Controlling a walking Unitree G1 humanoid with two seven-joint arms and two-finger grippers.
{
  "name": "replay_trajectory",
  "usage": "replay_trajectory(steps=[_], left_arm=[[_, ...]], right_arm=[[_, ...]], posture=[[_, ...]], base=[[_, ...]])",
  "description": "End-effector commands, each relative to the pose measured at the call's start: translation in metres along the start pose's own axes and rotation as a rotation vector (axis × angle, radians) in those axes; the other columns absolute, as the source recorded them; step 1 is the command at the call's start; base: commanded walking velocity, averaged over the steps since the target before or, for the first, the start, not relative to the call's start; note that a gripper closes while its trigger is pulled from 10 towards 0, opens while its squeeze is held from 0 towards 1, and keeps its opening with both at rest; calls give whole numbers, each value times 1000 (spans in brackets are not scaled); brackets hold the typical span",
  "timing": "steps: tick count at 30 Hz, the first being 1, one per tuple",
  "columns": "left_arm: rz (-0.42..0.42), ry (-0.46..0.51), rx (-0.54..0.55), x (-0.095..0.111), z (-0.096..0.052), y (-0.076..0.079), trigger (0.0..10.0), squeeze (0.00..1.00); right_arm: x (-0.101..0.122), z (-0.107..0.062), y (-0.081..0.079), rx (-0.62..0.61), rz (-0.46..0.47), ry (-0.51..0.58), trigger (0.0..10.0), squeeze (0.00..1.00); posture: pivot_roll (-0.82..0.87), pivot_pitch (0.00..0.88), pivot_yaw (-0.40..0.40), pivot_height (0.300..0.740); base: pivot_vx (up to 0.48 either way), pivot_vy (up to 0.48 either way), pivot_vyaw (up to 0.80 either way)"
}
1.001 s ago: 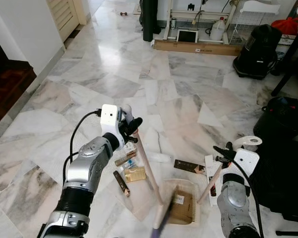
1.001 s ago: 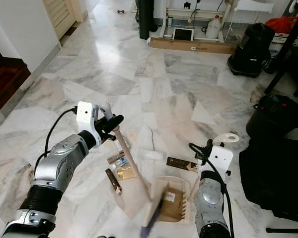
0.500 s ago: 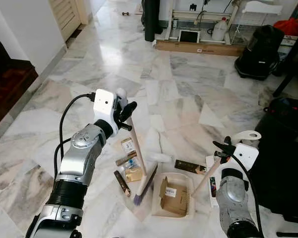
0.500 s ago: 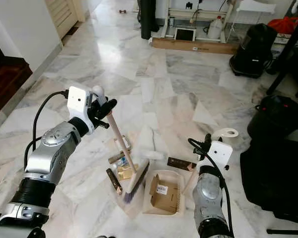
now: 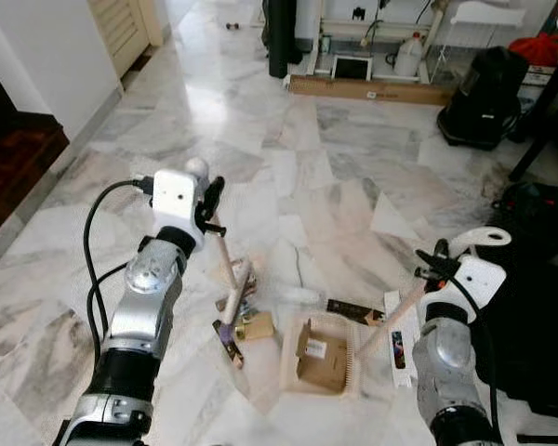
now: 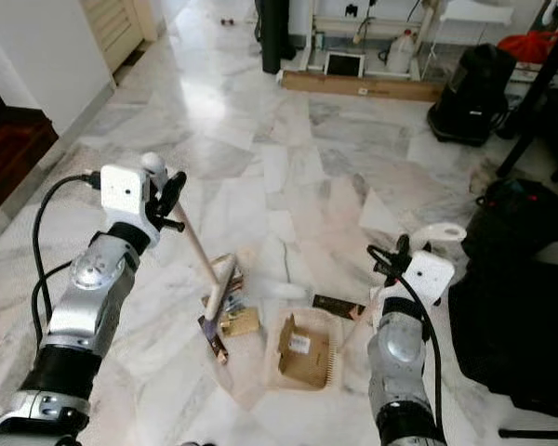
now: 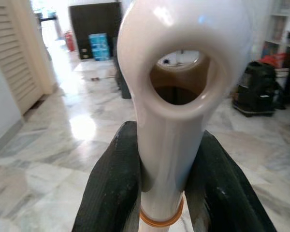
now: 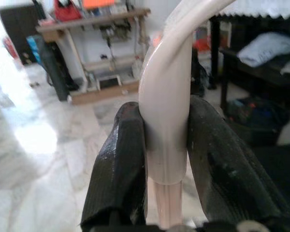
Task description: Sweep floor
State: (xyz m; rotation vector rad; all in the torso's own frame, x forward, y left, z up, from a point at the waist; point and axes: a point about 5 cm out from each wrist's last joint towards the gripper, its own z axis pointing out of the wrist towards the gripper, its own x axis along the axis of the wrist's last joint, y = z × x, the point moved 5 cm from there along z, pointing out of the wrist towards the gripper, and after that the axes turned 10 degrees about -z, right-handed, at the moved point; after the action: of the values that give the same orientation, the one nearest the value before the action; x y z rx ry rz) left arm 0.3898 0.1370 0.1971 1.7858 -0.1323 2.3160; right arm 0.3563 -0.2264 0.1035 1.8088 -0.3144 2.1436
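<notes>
Your left gripper (image 5: 207, 200) has its jaws clamped on the broom (image 5: 225, 269), head among floor litter. Your right gripper (image 5: 437, 272) grips the dustpan (image 5: 318, 351), which holds a cardboard piece (image 5: 316, 349).

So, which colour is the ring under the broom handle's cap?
Orange: a thin ring on the broom handle, clearest in the left wrist view.

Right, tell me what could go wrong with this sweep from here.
1. The broom head sits among several wrappers left of the dustpan; a quick stroke could scatter them past it.
2. The cardboard box already fills much of the pan, so more litter may bounce out.
3. The right gripper holds the dustpan handle near its top, so the pan might slide when pushed.
</notes>
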Motion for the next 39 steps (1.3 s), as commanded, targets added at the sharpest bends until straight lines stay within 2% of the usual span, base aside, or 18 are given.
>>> replay_trajectory(steps=[1, 6, 14, 21, 25, 29, 32, 35, 39], left_arm=[[14, 21, 4, 0, -2, 1, 10000, 0], [14, 36, 20, -2, -2, 3, 10000, 0], [16, 84, 21, -4, -1, 20, 10000, 0], [28, 110, 33, 0, 0, 19, 10000, 0], [31, 122, 32, 2, -1, 18, 10000, 0], [-7, 125, -17, 3, -1, 27, 10000, 0], [-113, 102, -81, 2, 2, 39, 10000, 0], [-148, 93, -121, 4, 3, 47, 10000, 0], [-160, 87, -131, 4, 3, 48, 10000, 0]], right_arm=[[23, 7, 3, -12, 29, 81, 10000, 0], [33, 9, 4, -15, 72, 105, 10000, 0], [45, 4, 2, -9, 104, 125, 10000, 0], [44, -1, -2, 8, 106, 109, 10000, 0], [43, -4, 0, -4, 122, 97, 10000, 0], [42, -5, -1, -2, 138, 85, 10000, 0], [43, -5, 0, -4, 142, 81, 10000, 0], [43, -4, 0, -5, 143, 77, 10000, 0], [43, -5, 0, -4, 143, 68, 10000, 0]], posture=[[72, 67, -24, 740], [72, 61, -30, 740], [60, 42, -30, 740], [62, 31, -30, 740], [65, 27, -26, 740], [63, 32, -23, 740], [66, 50, -23, 740], [68, 59, -22, 740], [69, 63, -23, 740]], base=[[0, 0, 0], [0, 0, 0], [0, 0, 0], [0, 0, 0], [0, 0, 0], [0, 0, 0], [0, 0, 0], [0, 0, 0], [0, 0, 0]])
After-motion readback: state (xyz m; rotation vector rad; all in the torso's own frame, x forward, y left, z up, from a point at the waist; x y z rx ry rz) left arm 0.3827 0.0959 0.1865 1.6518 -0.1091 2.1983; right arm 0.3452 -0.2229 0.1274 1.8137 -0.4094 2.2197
